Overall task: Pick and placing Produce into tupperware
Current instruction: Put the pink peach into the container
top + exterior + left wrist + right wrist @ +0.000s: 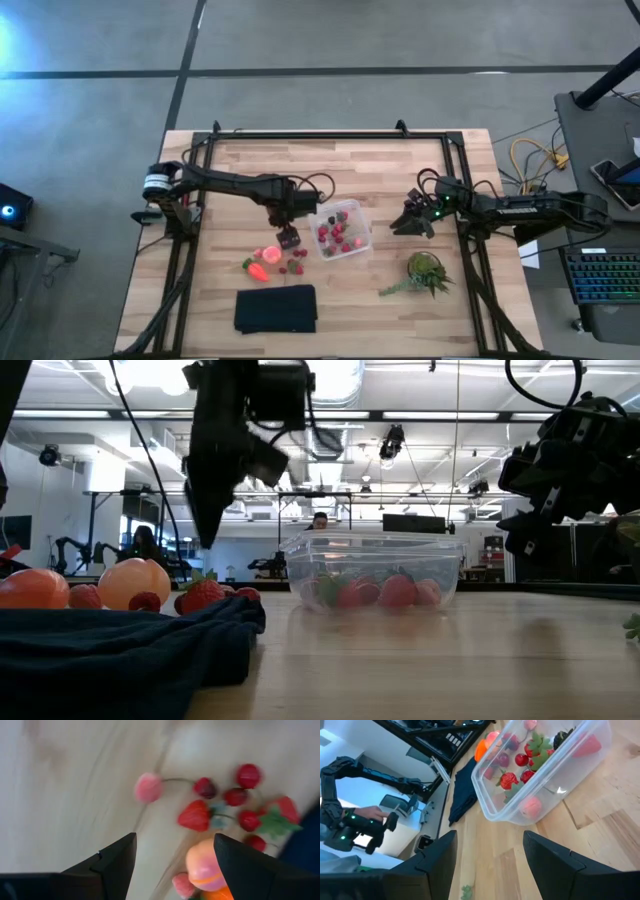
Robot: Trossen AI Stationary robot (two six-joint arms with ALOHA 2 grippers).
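Several small red strawberry pieces [195, 815] loose on table | light, firm, likely rollable; pinch across body | left gripper [290, 238] spread, empty; right gripper [412, 224] parted, empty | clear square plastic tupperware [362, 222] part-filled

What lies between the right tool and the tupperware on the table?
Nothing: in the high view, only bare wooden table separates the open right tool from the tupperware.

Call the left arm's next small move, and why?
Probably lower the left gripper onto a strawberry in the loose pile. Its fingers are open and empty just above that pile, beside the tupperware, which already holds several pieces. The right gripper waits on the tub's other side.
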